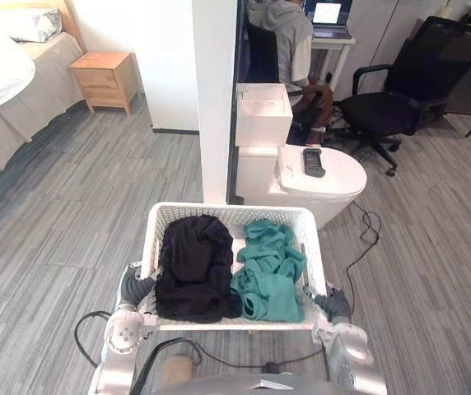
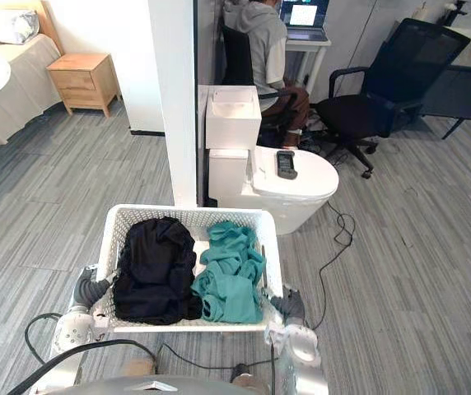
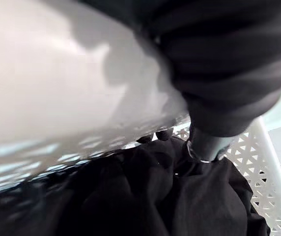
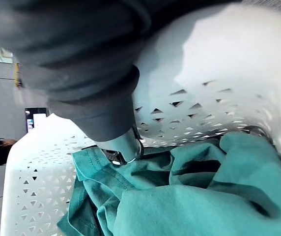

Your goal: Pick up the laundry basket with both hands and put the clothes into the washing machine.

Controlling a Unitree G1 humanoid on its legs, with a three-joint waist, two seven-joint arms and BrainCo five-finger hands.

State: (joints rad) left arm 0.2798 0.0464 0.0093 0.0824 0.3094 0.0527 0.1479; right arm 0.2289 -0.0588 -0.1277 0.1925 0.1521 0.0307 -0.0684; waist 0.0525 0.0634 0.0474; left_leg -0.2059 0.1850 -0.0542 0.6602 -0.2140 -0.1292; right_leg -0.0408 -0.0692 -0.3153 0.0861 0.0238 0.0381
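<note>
We take this for a mock home set inside an office or lab. A white toilet [image 1: 322, 174] stands on grey plank flooring [image 1: 95, 189]. A bed [image 1: 5, 78] and a wooden nightstand [image 1: 104, 80] are well to its left. Behind it a person [image 1: 295, 37] sits at a laptop [image 1: 328, 16], with a black office chair [image 1: 408, 86] nearby.

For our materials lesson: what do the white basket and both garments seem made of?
The white perforated laundry basket looks like smooth moulded plastic: rigid, triangular cut-outs. The black garment and teal garment look like soft matte fabric, perhaps cotton: they crumple.
</note>
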